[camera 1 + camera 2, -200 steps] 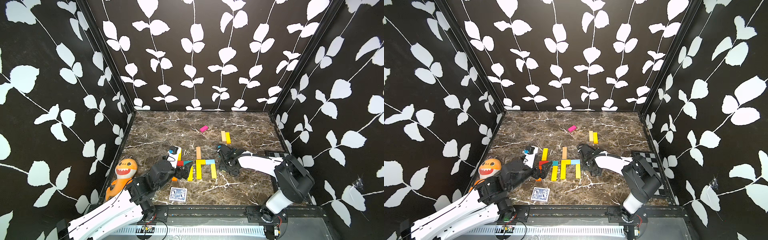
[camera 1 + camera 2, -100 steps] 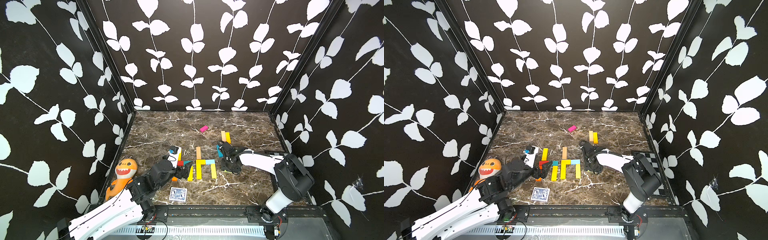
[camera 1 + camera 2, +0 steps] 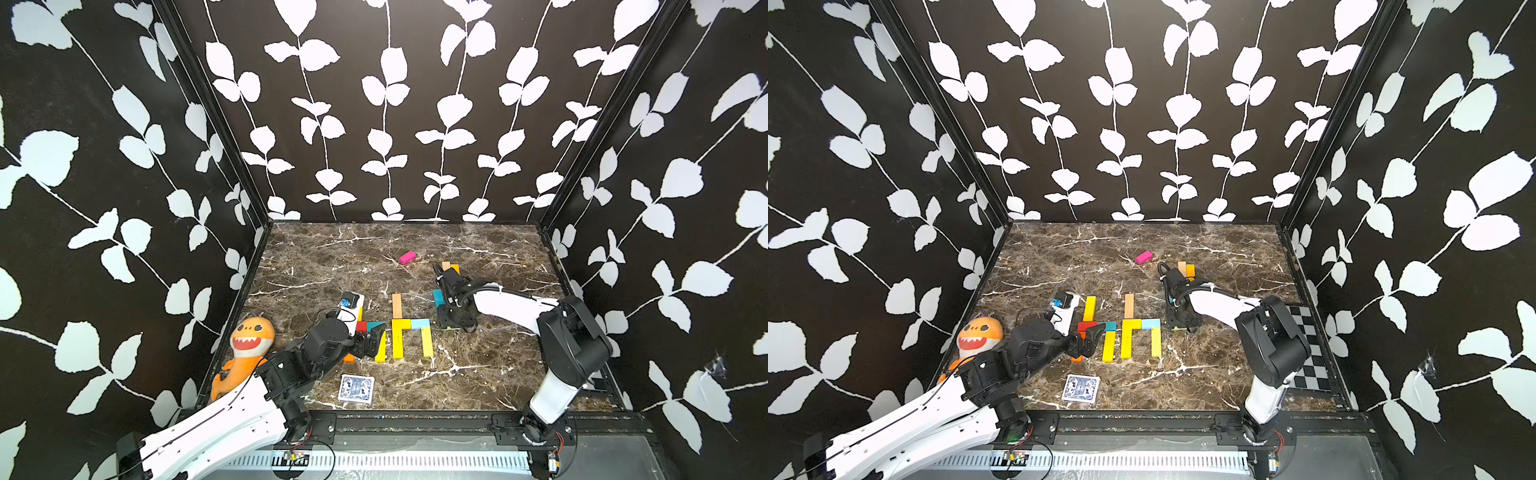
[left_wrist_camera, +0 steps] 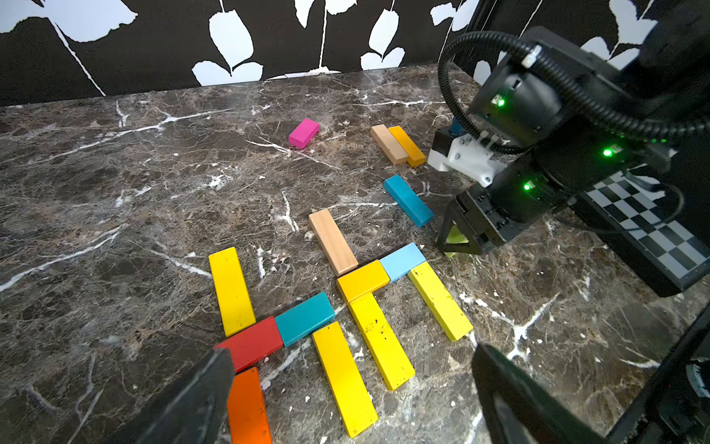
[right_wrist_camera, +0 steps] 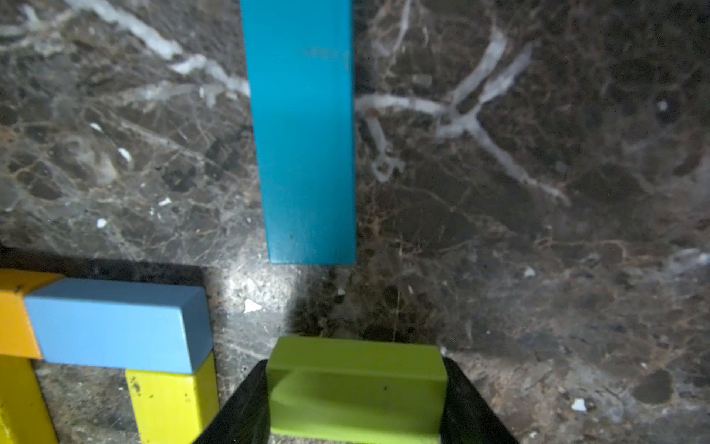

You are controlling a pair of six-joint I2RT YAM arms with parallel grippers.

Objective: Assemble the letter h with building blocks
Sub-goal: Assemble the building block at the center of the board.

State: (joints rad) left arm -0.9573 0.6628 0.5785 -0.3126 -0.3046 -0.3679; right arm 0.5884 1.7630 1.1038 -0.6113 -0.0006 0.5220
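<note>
Building blocks lie flat on the marble. A tan block (image 3: 397, 305), an orange-yellow one (image 3: 401, 323), a light blue one (image 3: 419, 323) and two long yellow ones (image 3: 427, 343) form an h shape. Left of it sit yellow, red (image 4: 251, 342), teal (image 4: 303, 317) and orange (image 4: 246, 407) blocks. My right gripper (image 5: 355, 403) is shut on a lime-green block (image 5: 355, 388), low over the table just right of the light blue block (image 5: 115, 323), with a teal block (image 5: 303, 130) ahead. My left gripper (image 4: 353, 365) stands open over the yellow blocks, holding nothing.
A pink block (image 3: 407, 257) and a tan-and-orange pair (image 3: 451, 267) lie further back. An orange shark plush (image 3: 245, 349) leans at the left wall. A blue card deck (image 3: 356, 388) lies near the front. A checkered board (image 3: 1308, 349) sits at the right edge.
The right jaws have narrowed onto the lime-green block, and that arm's wrist has shifted slightly toward the back. The left arm has not moved.
</note>
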